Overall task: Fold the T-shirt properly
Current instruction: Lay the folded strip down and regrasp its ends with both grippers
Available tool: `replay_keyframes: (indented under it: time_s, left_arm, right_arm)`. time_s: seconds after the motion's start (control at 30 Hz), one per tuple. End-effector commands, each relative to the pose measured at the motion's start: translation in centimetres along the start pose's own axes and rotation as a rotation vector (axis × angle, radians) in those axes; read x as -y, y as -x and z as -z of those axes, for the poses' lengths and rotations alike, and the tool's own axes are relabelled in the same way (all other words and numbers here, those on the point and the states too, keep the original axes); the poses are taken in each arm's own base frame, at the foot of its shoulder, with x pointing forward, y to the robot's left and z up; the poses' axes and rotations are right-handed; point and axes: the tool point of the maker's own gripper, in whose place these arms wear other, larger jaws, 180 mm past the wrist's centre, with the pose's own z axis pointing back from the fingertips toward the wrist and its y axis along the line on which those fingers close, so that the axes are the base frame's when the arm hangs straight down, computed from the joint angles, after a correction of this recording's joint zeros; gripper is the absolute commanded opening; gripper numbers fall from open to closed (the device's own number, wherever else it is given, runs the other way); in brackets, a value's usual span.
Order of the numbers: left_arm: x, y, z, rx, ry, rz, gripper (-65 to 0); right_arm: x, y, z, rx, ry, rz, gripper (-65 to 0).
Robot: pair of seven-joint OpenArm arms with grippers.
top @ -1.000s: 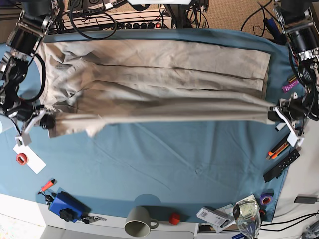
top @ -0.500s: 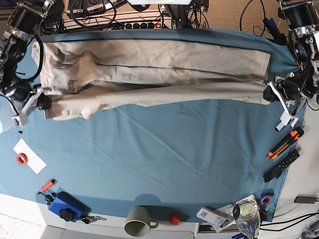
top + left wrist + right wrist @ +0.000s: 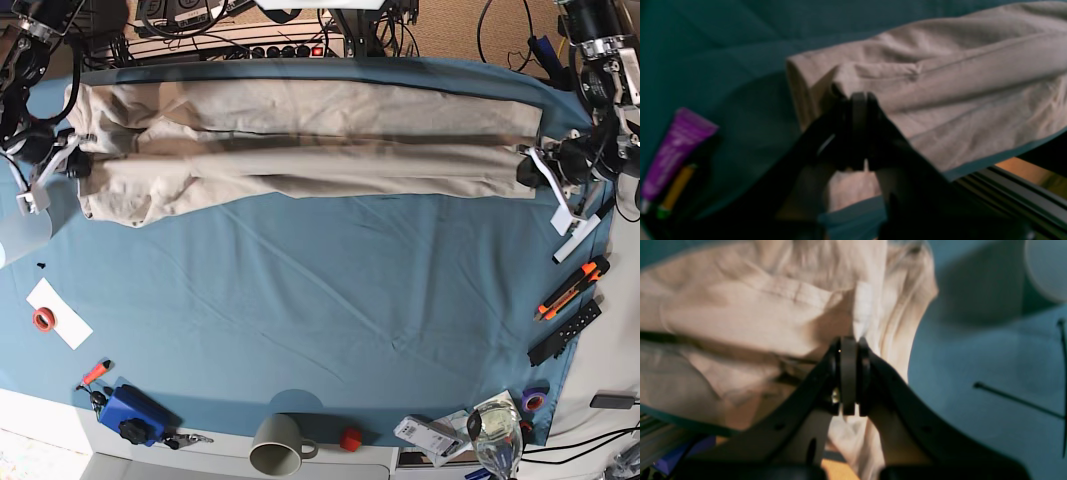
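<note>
**T-shirt stretched across the far half of the table, pinched at both ends**

Along the near edge of the table (image 3: 300, 330): a blue box (image 3: 130, 412) at left, then a pale mug (image 3: 278, 444), a small red object (image 3: 349, 438) and a wine glass (image 3: 496, 432) toward the right. On the near left, a white card (image 3: 58, 313) carrying a red ring. On the right edge, an orange-handled tool (image 3: 570, 289) and a black strip (image 3: 563, 333) just nearer than it.

Past the wide bare stretch of blue cloth, lying lengthwise from left to right over the far half: the T-shirt (image 3: 300, 135), folded into a long band, layered, with the bulkier bunched end at the left.

At the right end, the left gripper (image 3: 527, 165), jaws pressed together on a corner of the fabric; same grip in the left wrist view, left gripper (image 3: 858, 100) clamping a folded corner of the T-shirt (image 3: 957, 76), with a purple tube (image 3: 673, 150) lying on the cloth well apart from it.

At the left end, the right gripper (image 3: 78, 160), jaws likewise closed on cloth; in the right wrist view, right gripper (image 3: 848, 343) pinching a gathered fold of the T-shirt (image 3: 740, 316), rumpled around the grip.

Beyond the far edge: cables and a power strip (image 3: 290, 47).
</note>
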Motion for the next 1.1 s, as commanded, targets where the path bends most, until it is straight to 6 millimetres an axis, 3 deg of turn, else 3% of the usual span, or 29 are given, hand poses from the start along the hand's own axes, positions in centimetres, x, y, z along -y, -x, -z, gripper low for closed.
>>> replay_keyframes:
  time_s: [0.0,0.17,0.5,0.77,1.07]
  left_arm:
    - [-0.1,-1.0,-0.6,0.030,-0.005,0.015,-65.0]
    - [0.1,0.0,-0.6,0.010,-0.019,0.019,-65.0]
    - [-0.9,1.4,-3.4,0.062,-0.091,-0.003,-65.0]
    - [-0.8,2.3,-3.4,0.037,-0.088,-0.015,-65.0]
    - [0.3,4.3,-2.5,0.008,-0.055,-0.049,-65.0]
  right_arm:
    - [0.4,-0.7,-0.7,0.021,0.015,-0.021,-65.0]
    - [-0.7,1.2,0.1,-0.013,-0.017,0.014,-65.0]
    - [-3.3,2.9,-0.1,-0.031,-0.032,-0.014,-65.0]
    - [-3.9,5.0,-0.1,-0.079,-0.033,-0.004,-65.0]
    - [-3.9,5.2,-0.1,-0.092,-0.032,-0.004,-65.0]
